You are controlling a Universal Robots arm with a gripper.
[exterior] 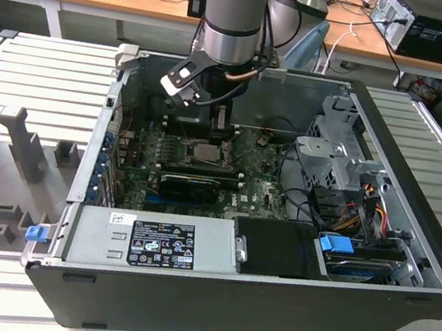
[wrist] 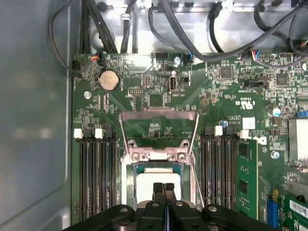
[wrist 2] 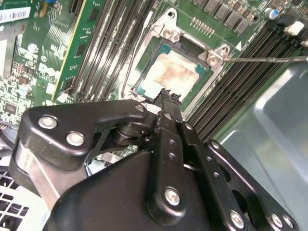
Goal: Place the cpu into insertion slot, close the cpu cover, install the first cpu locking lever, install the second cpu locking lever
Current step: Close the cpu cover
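- My black 2-finger claw (wrist: pixel 163 186): fingers pressed together, gripping nothing.
- Tips sit right over the small square pale-silver cpu (wrist: pixel 143 187); contact unclear.
- The cpu lies flat inside the square dark metal-rimmed insertion slot (wrist: pixel 127 182).
- Thin dark-grey metal frame cpu cover (wrist: pixel 159 115) stands swung open, off the slot.
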